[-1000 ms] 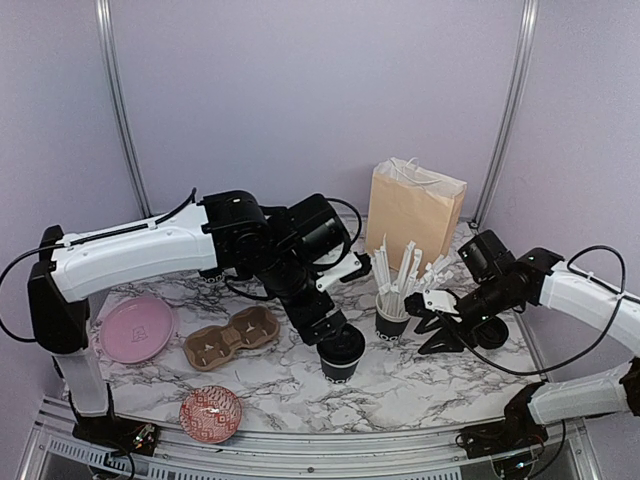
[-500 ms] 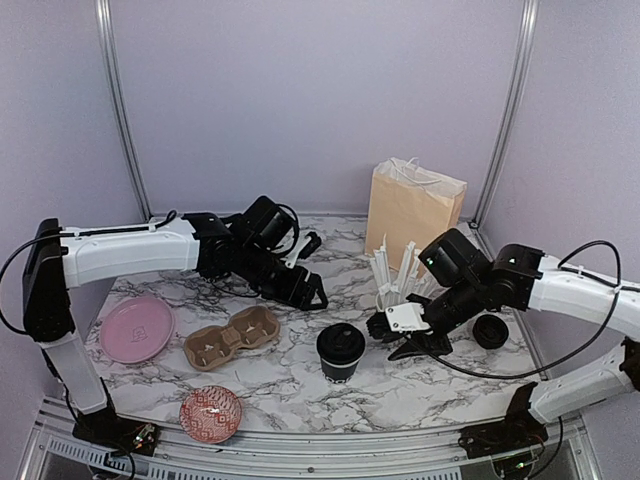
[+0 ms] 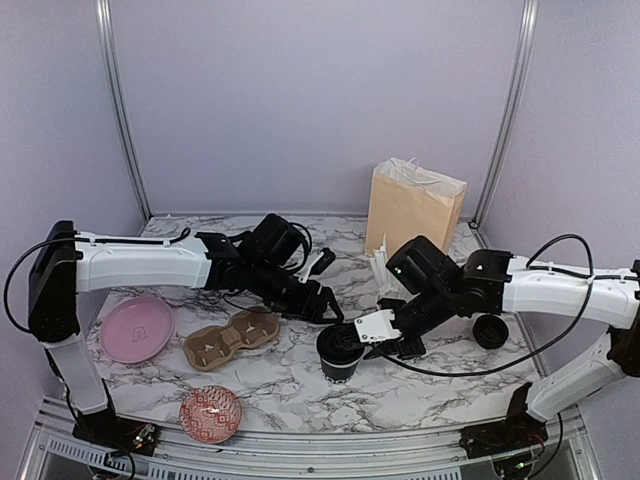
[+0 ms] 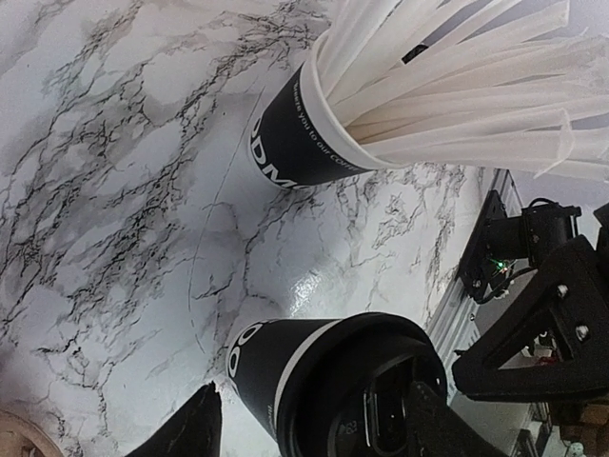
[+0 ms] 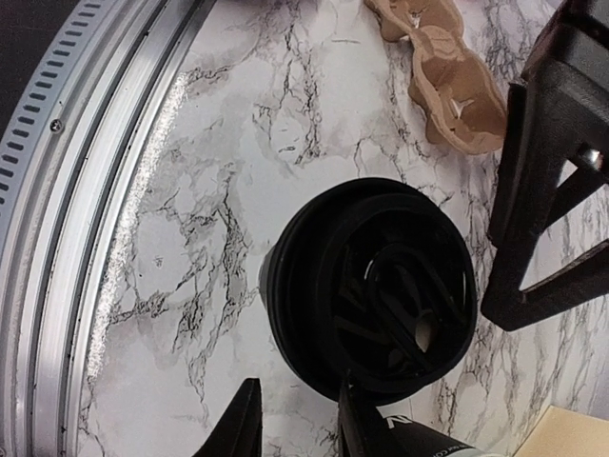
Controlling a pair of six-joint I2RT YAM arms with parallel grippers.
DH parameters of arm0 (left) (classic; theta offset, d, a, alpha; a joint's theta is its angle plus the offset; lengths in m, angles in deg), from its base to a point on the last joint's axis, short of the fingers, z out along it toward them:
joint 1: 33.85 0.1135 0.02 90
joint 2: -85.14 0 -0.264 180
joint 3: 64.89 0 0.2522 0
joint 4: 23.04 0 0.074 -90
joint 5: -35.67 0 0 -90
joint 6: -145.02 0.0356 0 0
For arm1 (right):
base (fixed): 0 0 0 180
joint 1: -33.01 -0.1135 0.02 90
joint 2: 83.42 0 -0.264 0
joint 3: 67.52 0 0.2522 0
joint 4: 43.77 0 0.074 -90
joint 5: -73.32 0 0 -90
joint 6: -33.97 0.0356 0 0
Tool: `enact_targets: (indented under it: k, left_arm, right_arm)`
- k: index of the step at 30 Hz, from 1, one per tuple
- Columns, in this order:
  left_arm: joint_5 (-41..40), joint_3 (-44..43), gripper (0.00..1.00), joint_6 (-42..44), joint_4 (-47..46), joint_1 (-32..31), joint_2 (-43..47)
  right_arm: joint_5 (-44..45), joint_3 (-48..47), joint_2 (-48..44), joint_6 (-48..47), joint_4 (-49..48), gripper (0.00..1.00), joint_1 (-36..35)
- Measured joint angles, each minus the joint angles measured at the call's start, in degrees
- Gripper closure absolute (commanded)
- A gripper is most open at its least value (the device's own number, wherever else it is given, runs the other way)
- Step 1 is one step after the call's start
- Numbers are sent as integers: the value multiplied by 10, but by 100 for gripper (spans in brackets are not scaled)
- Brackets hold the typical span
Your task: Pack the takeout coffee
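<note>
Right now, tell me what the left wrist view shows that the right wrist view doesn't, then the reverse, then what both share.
Left wrist only: the white straws. Right wrist only: the cardboard cup carrier, seen clearly, and a tan corner at the frame's edge, probably the paper bag. Both: at least part of the straws' black cup, and the lidded black coffee cup standing on the marble table, with the other arm's black hardware beside it.

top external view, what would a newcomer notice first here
A black lidded paper cup stands front-centre, flanked closely by the left gripper and right gripper. A tan paper bag stands upright at the back, and a brown cardboard cup carrier lies left of the cup.
</note>
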Motion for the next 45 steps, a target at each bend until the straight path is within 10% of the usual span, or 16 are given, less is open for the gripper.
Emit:
enact_targets:
  k: [29,37,45]
  left_arm:
    - [-19,52,40,-6,-99,-17,-25]
    - [-49,47,7,-5,-78,-26,-19]
    - [-146,68,5,-14,-36,-33,65]
  right_arm:
    - [69,48,17,-47,-89,87,-47]
    - [15,-38,33,-28,12,77,-47]
    - [-10,-75,35,-9,26,63,-47]
